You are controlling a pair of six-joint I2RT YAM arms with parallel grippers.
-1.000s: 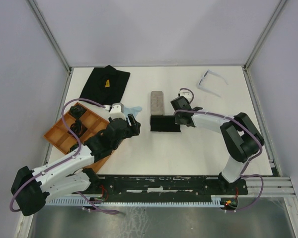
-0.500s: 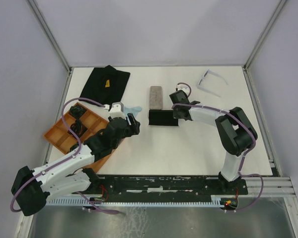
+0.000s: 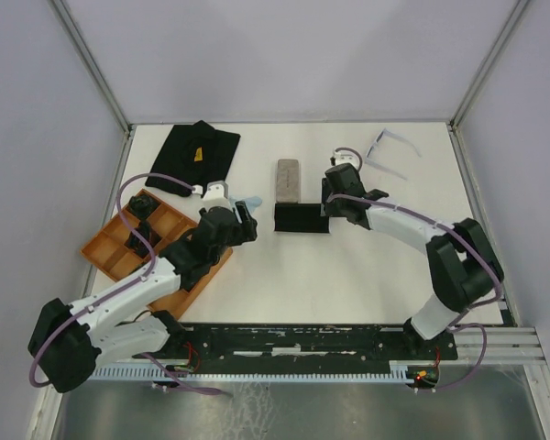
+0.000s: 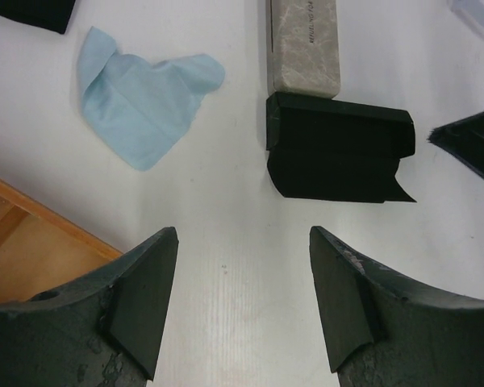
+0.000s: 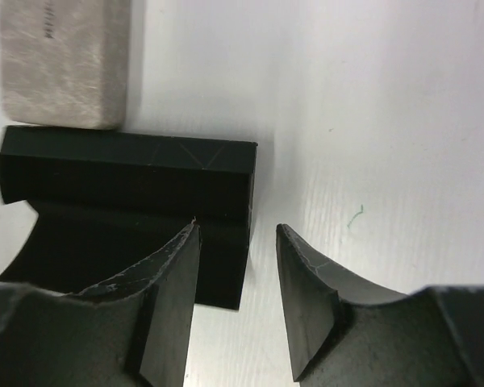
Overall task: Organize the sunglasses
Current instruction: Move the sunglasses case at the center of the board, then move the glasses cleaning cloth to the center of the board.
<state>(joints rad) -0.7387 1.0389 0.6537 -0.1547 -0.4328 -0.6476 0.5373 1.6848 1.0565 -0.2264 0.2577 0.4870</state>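
Observation:
The pale-framed sunglasses (image 3: 390, 149) lie unfolded at the far right of the table, and an edge of them shows at the left wrist view's top right corner (image 4: 477, 11). My right gripper (image 3: 330, 209) (image 5: 238, 230) is open, with the right end of the black case (image 3: 301, 218) (image 5: 129, 193) just under its left finger. My left gripper (image 3: 248, 221) (image 4: 242, 266) is open over bare table, nothing between its fingers, near the black case (image 4: 339, 149). The black-framed sunglasses cannot be made out; dark shapes lie in the orange tray (image 3: 110, 252).
A grey case (image 3: 289, 179) (image 4: 305, 44) (image 5: 64, 60) touches the black case's far side. A light blue cloth (image 4: 145, 97) lies left of the cases. A black cloth (image 3: 197, 154) is at the far left. The orange tray's edge (image 4: 32, 218) is by my left gripper.
My right gripper opened and moved up from the black case, which it had first pushed a little farther back against the grey case. The left arm reached slightly forward.

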